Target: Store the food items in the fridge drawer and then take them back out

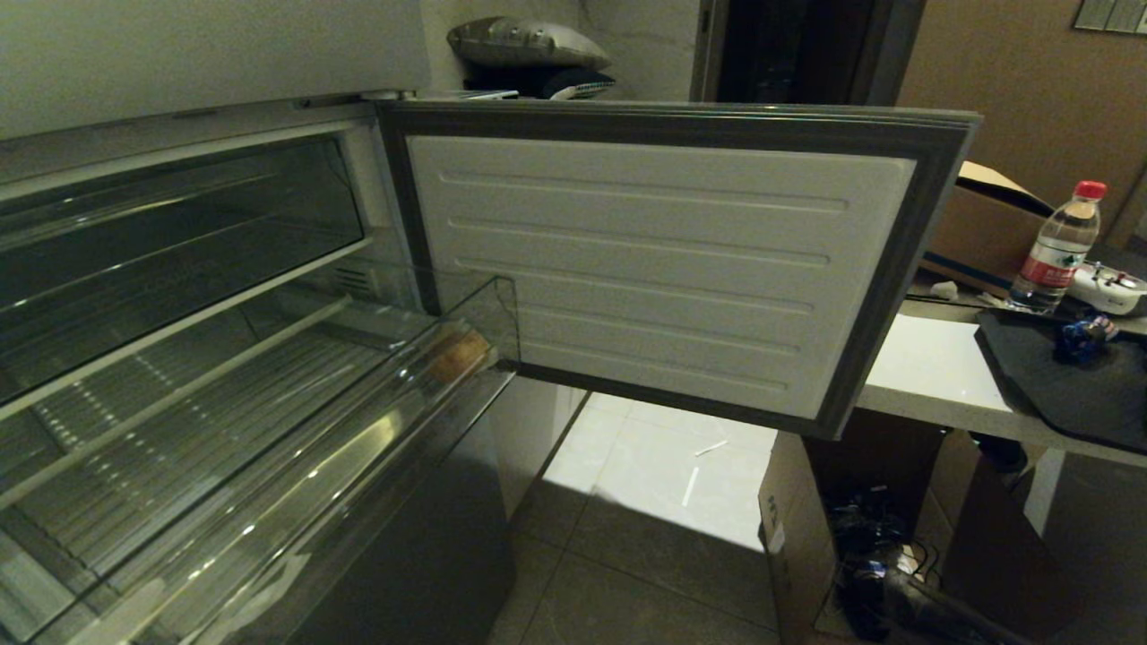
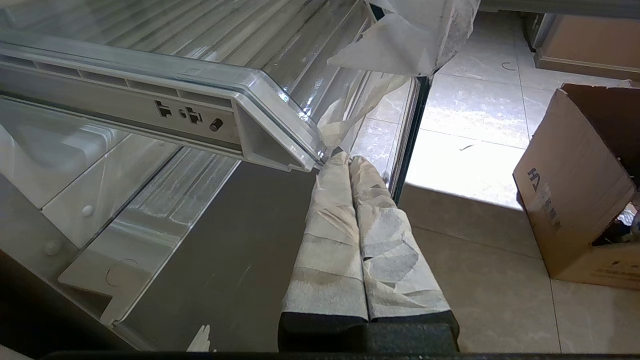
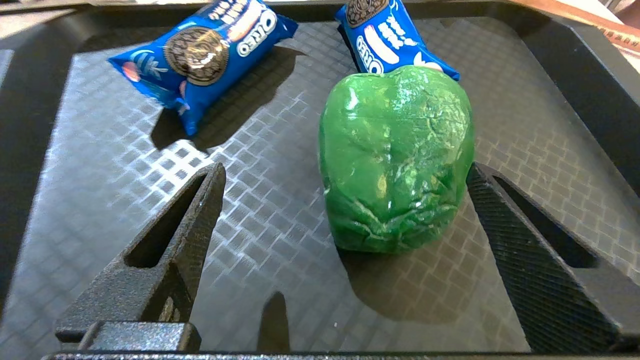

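Item one, fridge drawer (image 1: 296,430): pulled out, with a small orange-brown lump (image 1: 457,356) in its front right corner. Item two, my right gripper (image 3: 345,175): fingers spread wide over a black tray (image 3: 100,200), a green pepper (image 3: 395,160) between them, two blue Oreo packets (image 3: 205,55) beyond. Item three, my left gripper (image 2: 350,162): fingers pressed together on a thin strip of pale tape, beneath the drawer's corner.

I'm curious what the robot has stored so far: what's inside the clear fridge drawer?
One orange-brown lump, like a bread roll, sits in the right front corner of the fridge drawer. Elsewhere only its ribbed floor shows. The part pushed back under the shelf is hidden.
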Robot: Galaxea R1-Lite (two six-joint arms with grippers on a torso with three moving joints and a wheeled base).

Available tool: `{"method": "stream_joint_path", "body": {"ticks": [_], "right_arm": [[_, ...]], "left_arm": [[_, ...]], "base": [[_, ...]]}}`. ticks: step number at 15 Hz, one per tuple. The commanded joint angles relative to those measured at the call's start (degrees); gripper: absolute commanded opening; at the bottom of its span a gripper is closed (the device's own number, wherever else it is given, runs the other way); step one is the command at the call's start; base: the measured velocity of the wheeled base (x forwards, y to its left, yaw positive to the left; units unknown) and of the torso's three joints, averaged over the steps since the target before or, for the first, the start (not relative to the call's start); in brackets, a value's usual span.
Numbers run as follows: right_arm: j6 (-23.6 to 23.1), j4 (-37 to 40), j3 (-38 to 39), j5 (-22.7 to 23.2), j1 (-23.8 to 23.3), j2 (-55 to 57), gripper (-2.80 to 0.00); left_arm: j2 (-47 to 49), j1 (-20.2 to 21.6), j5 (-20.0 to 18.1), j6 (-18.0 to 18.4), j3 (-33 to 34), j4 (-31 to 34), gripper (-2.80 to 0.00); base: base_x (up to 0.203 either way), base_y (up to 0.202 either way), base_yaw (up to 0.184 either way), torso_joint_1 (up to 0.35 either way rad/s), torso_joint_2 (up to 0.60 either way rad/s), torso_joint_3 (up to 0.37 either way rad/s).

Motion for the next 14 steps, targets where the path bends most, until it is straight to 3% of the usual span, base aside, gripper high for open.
{"method": "stream_joint_path", "body": {"ticks": [1,14], "right_arm": [[0.0,-0.2,-0.6,-0.6,-0.1,1.3,0.00],[-0.6,-0.6,-6.6,-1.7,-3.5,7.6,0.00]], "left_arm": [[0.0,0.0,0.0,0.0,0.0,0.0,-2.80],[0.0,0.0,0.0,0.0,0.0,0.0,-2.80]], "base": [[0.000,0.000,0.000,0.000,0.00,0.000],[0.000,0.000,0.000,0.000,0.00,0.000]]}}
